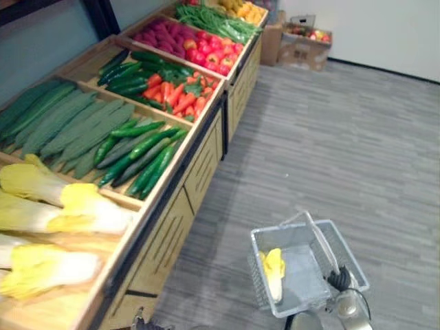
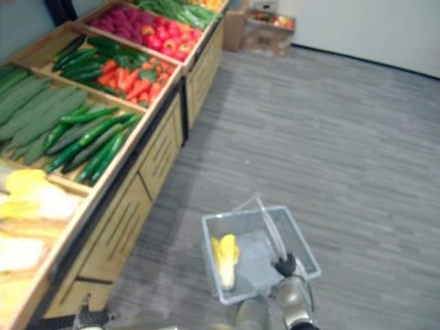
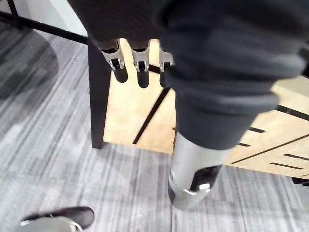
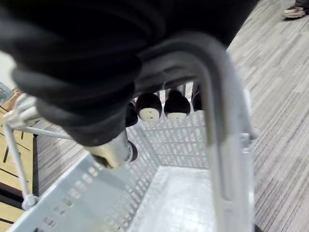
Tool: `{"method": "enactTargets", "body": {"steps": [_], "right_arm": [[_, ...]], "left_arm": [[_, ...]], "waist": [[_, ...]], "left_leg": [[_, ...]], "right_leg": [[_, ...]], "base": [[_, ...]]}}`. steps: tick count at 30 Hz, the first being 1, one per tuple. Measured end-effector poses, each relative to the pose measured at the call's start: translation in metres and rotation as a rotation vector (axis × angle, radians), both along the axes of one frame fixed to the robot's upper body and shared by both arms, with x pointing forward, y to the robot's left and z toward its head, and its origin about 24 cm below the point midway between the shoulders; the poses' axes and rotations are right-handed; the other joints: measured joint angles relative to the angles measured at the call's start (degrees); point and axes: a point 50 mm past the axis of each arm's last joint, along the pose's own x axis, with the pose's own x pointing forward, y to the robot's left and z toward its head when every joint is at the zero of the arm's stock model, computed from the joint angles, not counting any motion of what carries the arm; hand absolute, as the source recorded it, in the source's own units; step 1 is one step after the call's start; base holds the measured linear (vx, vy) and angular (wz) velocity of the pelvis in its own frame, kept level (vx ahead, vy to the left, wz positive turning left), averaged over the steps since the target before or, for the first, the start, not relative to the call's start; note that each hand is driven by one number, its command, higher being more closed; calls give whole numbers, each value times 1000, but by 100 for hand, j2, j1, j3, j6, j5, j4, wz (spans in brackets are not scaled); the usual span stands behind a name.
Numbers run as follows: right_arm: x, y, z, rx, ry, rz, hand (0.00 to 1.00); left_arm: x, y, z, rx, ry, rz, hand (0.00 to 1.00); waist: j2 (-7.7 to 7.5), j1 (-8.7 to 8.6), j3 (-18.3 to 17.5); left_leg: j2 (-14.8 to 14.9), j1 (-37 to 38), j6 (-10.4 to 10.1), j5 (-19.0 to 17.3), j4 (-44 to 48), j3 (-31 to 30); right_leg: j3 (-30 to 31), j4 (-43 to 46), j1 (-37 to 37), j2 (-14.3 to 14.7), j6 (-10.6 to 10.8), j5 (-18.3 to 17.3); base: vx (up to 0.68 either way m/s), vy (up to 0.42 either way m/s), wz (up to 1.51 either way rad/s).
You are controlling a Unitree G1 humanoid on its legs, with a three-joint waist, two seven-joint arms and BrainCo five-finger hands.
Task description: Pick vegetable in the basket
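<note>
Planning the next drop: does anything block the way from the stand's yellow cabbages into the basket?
Only the raised handle, gripped by the right hand, crosses the top of the basket; the side nearer the cabbages is open.

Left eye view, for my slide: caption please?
Right hand carries the basket, one yellow cabbage inside, beside vegetable shelves.

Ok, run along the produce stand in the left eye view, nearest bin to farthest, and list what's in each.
Yellow-white cabbages → green cucumbers → carrots → purple sweet potatoes and round red produce → long green vegetables → yellow produce.
</note>
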Motion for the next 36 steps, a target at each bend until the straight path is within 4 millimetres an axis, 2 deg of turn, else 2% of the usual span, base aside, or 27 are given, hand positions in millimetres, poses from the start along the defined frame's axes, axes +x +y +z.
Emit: {"method": "enactTargets", "body": {"steps": [1, 2, 4, 7, 8, 10, 11, 12, 13, 15, 16, 18, 19, 21, 22, 23, 24, 25, 26, 28, 29, 30, 32, 33, 34, 35, 36], "right_arm": [[0, -8, 1, -15, 3, -23, 100], [1, -13, 3, -15, -1, -55, 100], [-1, -17, 3, -23, 9, -62, 100], [-7, -16, -3, -17, 42, -72, 100], [-11, -17, -4, -18, 52, -77, 100], [-22, -24, -6, -25, 70, -113, 100], [-22, -25, -6, -27, 67, -117, 100], [-22, -28, -4, -39, 67, -118, 100], [-21, -32, -3, -50, 65, -117, 100], [-19, -39, 0, -70, 62, -117, 100], [-19, -40, 1, -74, 63, -117, 100], [-16, -40, 2, -76, 57, -115, 100], [-13, -40, 3, -77, 52, -115, 100], [-12, -40, 4, -80, 48, -112, 100], [-12, -38, 3, -78, 55, -102, 100], [-12, -34, 2, -69, 56, -98, 100], [-10, -30, 1, -66, 55, -82, 100], [-5, -28, 3, -67, 46, -64, 100], [-4, -26, 3, -63, 43, -58, 100], [-5, -25, 2, -66, 47, -48, 100], [-6, -25, 2, -65, 49, -43, 100], [-6, -24, 2, -62, 48, -41, 100], [-6, -13, -1, -36, 47, 4, 100], [-4, -6, -1, -15, 36, 6, 100], [-5, -4, -2, -8, 36, 4, 100], [-4, -1, -2, 1, 27, 5, 100], [-3, -1, 0, 3, 11, 7, 100]], "left_arm": [[0, -16, -5, -46, 4, 9, 0], [-4, -26, -9, -76, 20, 18, 0], [-12, -28, -12, -89, 47, 47, 0], [-13, -21, -11, -74, 43, 76, 0], [-12, -20, -10, -71, 41, 73, 0], [-8, -22, -10, -76, 34, 53, 0], [-7, -23, -10, -79, 34, 46, 0], [-8, -24, -10, -79, 33, 46, 0], [-8, -24, -10, -85, 36, 40, 0], [-6, -27, -11, -100, 35, 20, 0], [-6, -27, -11, -102, 35, 14, 0], [-4, -29, -10, -106, 31, 0, 0], [-4, -30, -11, -112, 33, -4, 0], [-5, -30, -11, -112, 35, -5, 0], [-7, -28, -11, -109, 42, -1, 0], [-6, -27, -11, -105, 43, -3, 0], [-3, -26, -10, -102, 32, -8, 0], [4, -27, -8, -101, 14, -15, 0], [5, -26, -8, -102, 13, -11, 0], [3, -26, -8, -102, 18, -10, 0], [2, -27, -9, -103, 21, -11, 0], [3, -26, -8, -102, 19, -14, 0], [0, -21, -7, -85, 25, -25, 0], [-1, -17, -6, -69, 25, -38, 0], [0, -16, -5, -65, 20, -46, 0], [2, -15, -3, -56, 9, -62, 0], [8, -13, 0, -48, -10, -70, 0]], "waist": [[310, 9, -72], [437, 20, -119], [482, -73, -142], [521, -145, -139], [531, -145, -145], [432, -144, -107], [381, -136, -87], [363, -79, -80], [362, -69, -79], [389, -71, -53], [398, -69, -49], [445, -42, 2], [499, 54, 34], [627, 84, 77], [665, 122, 89], [670, 124, 64], [568, 93, 61], [470, 89, 135], [418, 144, 165], [370, 194, 146], [307, 176, 168], [370, 163, 131], [159, 49, 163], [128, -54, 160], [130, -89, 164], [119, -106, 160], [99, -146, 136]], "left_leg": [[356, 8, 40, 59, -34, -142], [443, -63, -1, 402, -7, -153], [487, -324, -21, 929, 200, -363], [575, -719, 4, 1515, 799, -596], [627, -821, 53, 1816, 984, -551], [851, -1072, 204, 2810, 1357, -40], [899, -1157, 239, 2949, 1492, 78], [892, -1359, 130, 2145, 2085, 333], [773, -1471, 111, 1703, 2309, 444], [345, -1726, 167, 924, 2304, 769], [226, -1786, 157, 810, 2144, 865], [-121, -1901, 172, 773, 1294, 929], [-340, -1911, 194, 1000, 360, 936], [-463, -1998, 255, 1485, -435, 735], [-482, -1965, 322, 1794, -393, 649], [-562, -1927, 450, 1742, -378, 681], [-656, -1909, 544, 1612, -311, 705], [-734, -1960, 760, 1502, -40, 805], [-807, -1961, 901, 1429, 201, 878], [-952, -1821, 1023, 956, 498, 1003], [-1021, -1716, 1062, 681, 575, 1046], [-1043, -1641, 1078, 573, 592, 1094], [-1216, -1327, 1211, 329, 610, 1157], [-1265, -1077, 1280, 242, 605, 1122], [-1251, -920, 1326, 172, 578, 1079], [-1215, -693, 1359, 124, 573, 1021], [-1193, -515, 1361, 100, 498, 954]], "right_leg": [[-217, 273, -37, 250, -165, -301], [-255, 529, -166, 337, -289, -523], [-501, 763, -152, 308, -427, -809], [-884, 771, 177, 339, -630, -1000], [-1029, 715, 373, 382, -690, -1060], [-1410, 187, 992, 545, -785, -1109], [-1448, 54, 1123, 554, -809, -1105], [-1470, -202, 1356, 661, -905, -1096], [-1461, -289, 1440, 695, -936, -1113], [-1411, -523, 1600, 789, -1006, -1156], [-1395, -569, 1625, 818, -1009, -1158], [-1348, -686, 1732, 916, -1018, -1169], [-1200, -774, 1803, 1008, -1000, -1165], [-1076, -887, 1966, 1148, -906, -1202], [-927, -916, 2071, 1182, -773, -1274], [-868, -944, 2121, 1125, -750, -1269], [-819, -982, 2120, 1039, -704, -1245], [-720, -997, 2145, 926, -645, -1219], [-577, -989, 2216, 827, -551, -1215], [-266, -479, 2156, 612, -332, -1344], [-97, 339, 1876, 429, -138, -1468], [8, 874, 1669, 341, -108, -1487], [390, 2776, 864, 5, 195, -1024], [544, 3490, 602, -78, 122, -381], [574, 3805, 513, -84, 56, -132], [563, 4351, 315, -62, -125, -234], [406, 4665, 72, -50, -508, -475]], "base": [[284, -450, 31], [310, -524, 19], [263, -440, 45], [223, -292, 63], [202, -275, 59], [269, -418, 70], [224, -386, 35], [153, -263, 4], [131, -215, -9], [104, -104, -17], [138, -15, -25], [149, 62, -39], [143, 98, -53], [221, 167, -57], [279, 196, -44], [266, 159, -26], [249, 104, -12], [296, 142, -22], [346, 192, -36], [297, 201, -34], [257, 190, -21], [320, 233, -19], [279, 149, -3], [357, 81, 17], [362, 55, 18], [406, 36, 16], [392, 4, 24]]}}
